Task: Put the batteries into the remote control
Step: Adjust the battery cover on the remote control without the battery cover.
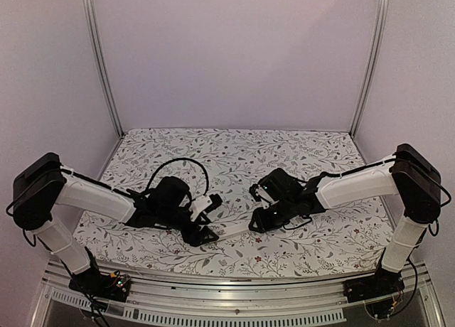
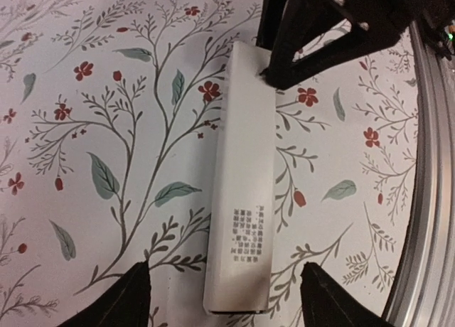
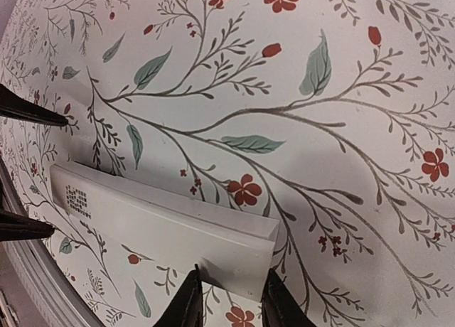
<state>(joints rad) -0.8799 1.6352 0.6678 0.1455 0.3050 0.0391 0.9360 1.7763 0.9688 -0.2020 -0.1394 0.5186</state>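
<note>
The white remote control (image 1: pixel 234 229) lies on the floral cloth between my two grippers. In the left wrist view it (image 2: pixel 245 163) runs lengthwise, its small dark printed patch near my end. My left gripper (image 2: pixel 231 298) is open, its fingers standing on either side of that end without touching it. My right gripper (image 3: pixel 234 306) is closed down on the remote's (image 3: pixel 163 227) far end, a narrow gap between its fingertips. It also shows in the left wrist view (image 2: pixel 284 64), on the remote's far end. No batteries are in view.
The metal rail of the table's near edge (image 2: pixel 434 199) runs close beside the remote and also shows in the right wrist view (image 3: pixel 43 298). Both arms (image 1: pixel 92 195) (image 1: pixel 355 185) reach inward over the cloth. Upright frame posts (image 1: pixel 103 64) stand at the back corners.
</note>
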